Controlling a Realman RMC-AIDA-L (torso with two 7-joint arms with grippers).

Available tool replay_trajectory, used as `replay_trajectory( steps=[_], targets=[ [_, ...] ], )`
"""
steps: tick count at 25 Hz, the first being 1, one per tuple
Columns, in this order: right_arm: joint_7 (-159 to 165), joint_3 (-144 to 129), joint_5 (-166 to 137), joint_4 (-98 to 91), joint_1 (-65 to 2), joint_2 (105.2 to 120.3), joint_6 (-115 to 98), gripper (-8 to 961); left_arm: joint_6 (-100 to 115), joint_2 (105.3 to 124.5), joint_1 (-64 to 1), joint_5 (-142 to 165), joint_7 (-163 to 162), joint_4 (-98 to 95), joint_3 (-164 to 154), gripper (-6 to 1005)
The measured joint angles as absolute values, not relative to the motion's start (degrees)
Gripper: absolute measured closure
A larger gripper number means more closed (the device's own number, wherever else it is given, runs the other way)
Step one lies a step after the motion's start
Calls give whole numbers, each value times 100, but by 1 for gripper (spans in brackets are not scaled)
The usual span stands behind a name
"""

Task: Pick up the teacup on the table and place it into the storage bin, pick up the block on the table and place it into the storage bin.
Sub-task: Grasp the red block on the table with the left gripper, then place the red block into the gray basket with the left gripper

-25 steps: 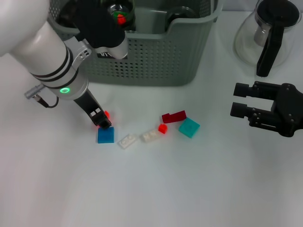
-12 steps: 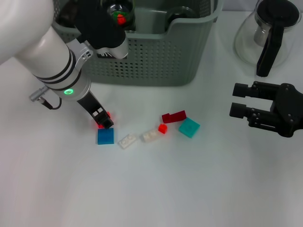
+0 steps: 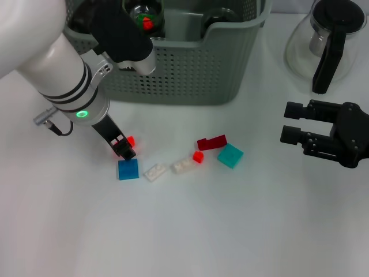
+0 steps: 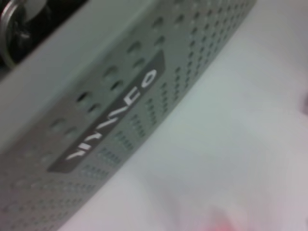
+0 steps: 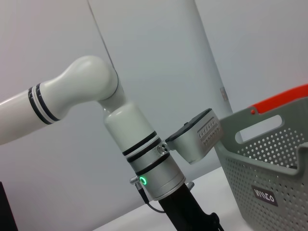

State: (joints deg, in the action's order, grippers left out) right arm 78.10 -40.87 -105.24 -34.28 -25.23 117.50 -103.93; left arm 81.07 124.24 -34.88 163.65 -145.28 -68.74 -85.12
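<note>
left gripper (image 3: 124, 146) low over table, closed on small red block (image 3: 130, 140) | blue block (image 3: 128, 169) just near-side | right gripper (image 3: 297, 133) parked right, fingers apart, empty

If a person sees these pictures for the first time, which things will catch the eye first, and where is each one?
First comes the left hand, low over the table with a small red block at its tips, just above a blue block. Behind it stands the grey-green storage bin. A row of small blocks runs rightward to a teal block, and the black right hand hangs idle below a glass teapot.
</note>
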Motion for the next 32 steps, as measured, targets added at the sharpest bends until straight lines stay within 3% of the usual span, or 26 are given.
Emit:
replay_trajectory(
  steps=[11, 17, 25, 32],
  targets=[
    [7813, -4086, -10520, -3428, -2544, 11746, -10380, 339, 8155, 12426, -3491, 16365, -14513, -6856, -8543, 419],
    [7814, -4084, -10520, -3428, -2534, 11745, -10380, 340, 8150, 12409, -3490, 16365, -14517, -6848, -8536, 576],
    [7821, -4077, -10521, -3428, -2529, 11740, -10384, 340, 8378, 12411, -3426, 16358, -14422, -7161, -8395, 692],
    [7834, -4078, -10521, -3428, -2523, 11741, -10389, 339, 9677, 12404, -3508, 15979, -13240, -7698, -6710, 693]
  ],
)
